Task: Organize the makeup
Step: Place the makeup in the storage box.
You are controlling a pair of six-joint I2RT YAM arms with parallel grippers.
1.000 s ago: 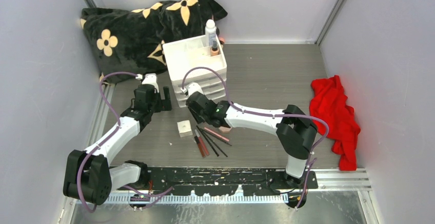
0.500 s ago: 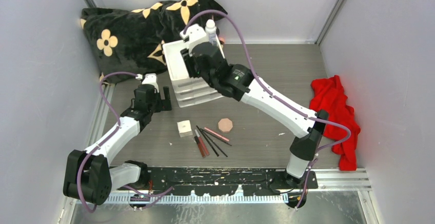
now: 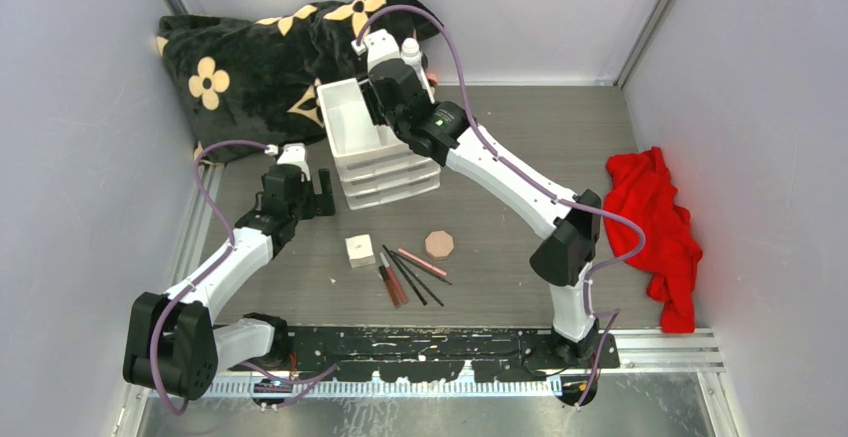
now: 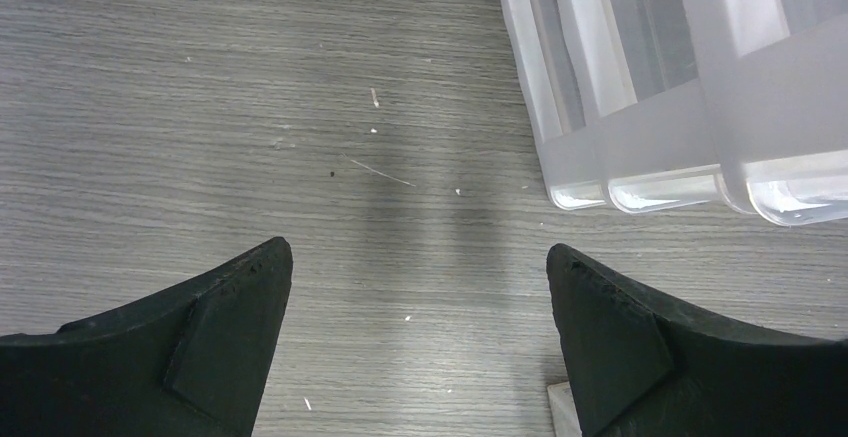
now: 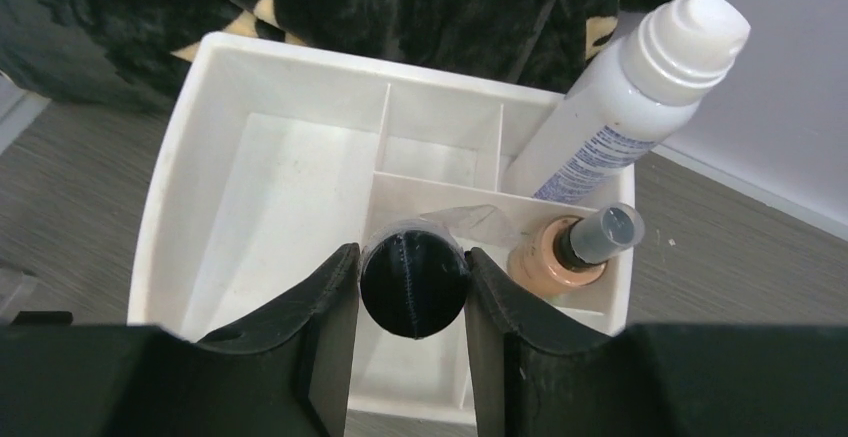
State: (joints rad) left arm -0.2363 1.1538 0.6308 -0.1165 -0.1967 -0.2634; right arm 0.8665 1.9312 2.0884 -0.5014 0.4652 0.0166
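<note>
Wrist camera alone shows right pincer [image 5: 409, 259] clamping black cap [image 5: 413, 285].

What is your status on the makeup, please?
Left gripper open, empty. Right gripper shut on dark-capped item over top tray. Compact, box, tubes on table. Path clear.

We note: cushion [image 3: 250, 57] black, tan flower pattern. Drawer unit [image 3: 385, 172] white, lower drawers translucent. White bottle [image 5: 625, 107] — blue print on side. Tan bottle [image 5: 548, 257], dark cap. Black round cap [image 5: 413, 282] between black fingers of right gripper [image 5: 410, 255]. Compact [image 3: 439, 244] pink; square box [image 3: 360, 250] white; tubes [image 3: 390, 285] red and pink; pencils [image 3: 407, 279] black. Cloth [image 3: 655, 227] red. Table [image 4: 250, 107] — grey wood grain. Left gripper [image 4: 418, 250] fingers black too, we see.
</note>
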